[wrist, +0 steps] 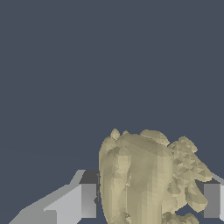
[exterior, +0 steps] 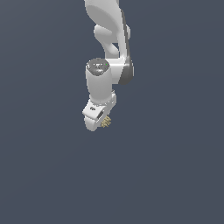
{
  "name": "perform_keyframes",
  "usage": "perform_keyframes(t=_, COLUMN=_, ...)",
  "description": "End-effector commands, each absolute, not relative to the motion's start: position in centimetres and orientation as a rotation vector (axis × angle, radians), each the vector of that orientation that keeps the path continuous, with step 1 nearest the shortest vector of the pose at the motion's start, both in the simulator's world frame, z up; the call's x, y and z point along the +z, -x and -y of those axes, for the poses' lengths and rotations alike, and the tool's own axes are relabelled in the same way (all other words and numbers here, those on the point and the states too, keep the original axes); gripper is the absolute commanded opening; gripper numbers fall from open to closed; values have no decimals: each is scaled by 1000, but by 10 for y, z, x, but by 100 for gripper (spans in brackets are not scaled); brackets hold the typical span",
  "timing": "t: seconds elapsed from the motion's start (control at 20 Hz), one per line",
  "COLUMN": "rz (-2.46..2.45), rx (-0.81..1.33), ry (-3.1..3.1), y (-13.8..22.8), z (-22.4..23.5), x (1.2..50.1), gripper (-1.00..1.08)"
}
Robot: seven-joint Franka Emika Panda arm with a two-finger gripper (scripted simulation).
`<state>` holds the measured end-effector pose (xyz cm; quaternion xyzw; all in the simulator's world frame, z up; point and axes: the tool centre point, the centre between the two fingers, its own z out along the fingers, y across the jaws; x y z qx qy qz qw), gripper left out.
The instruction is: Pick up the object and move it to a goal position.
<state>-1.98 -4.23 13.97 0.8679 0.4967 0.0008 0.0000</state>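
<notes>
My arm [exterior: 107, 52] drops in from the top of the exterior view, white links folding down to the wrist; my gripper [exterior: 104, 121] hangs at the low end of it, tilted, its white body angled toward the exterior view's left; right at its tip sits the object [exterior: 106, 123], a tiny tan-yellow speck, bumpy, poking out on the exterior view's right side of the hand; far smaller than the hand that carries it.

Wrist view now; the object [wrist: 144, 179] fills the space between my fingers, a pale tan lump with a faceted, knobbly surface; one finger [wrist: 74, 203] presses in against one flank, grey pad touching the lump; the other finger [wrist: 213, 200] sits at the opposite flank, its pad just at the ragged edge of the lump; so my jaws are clamped on the object, one each side.

Around it all, only a flat dark slate-blue backdrop [exterior: 175, 175] in both views; I cannot tell whether the object touches any surface beneath.
</notes>
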Motion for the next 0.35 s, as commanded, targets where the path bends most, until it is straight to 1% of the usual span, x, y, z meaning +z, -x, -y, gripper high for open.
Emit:
perform_keyframes(t=0.0, rz=-1563, rx=1, ry=-2726, y=16, z=53, x=148, gripper=-100)
perform_keyframes(t=0.3, rz=-1562, rx=0, ry=-2726, y=11, z=61, x=154, gripper=-100)
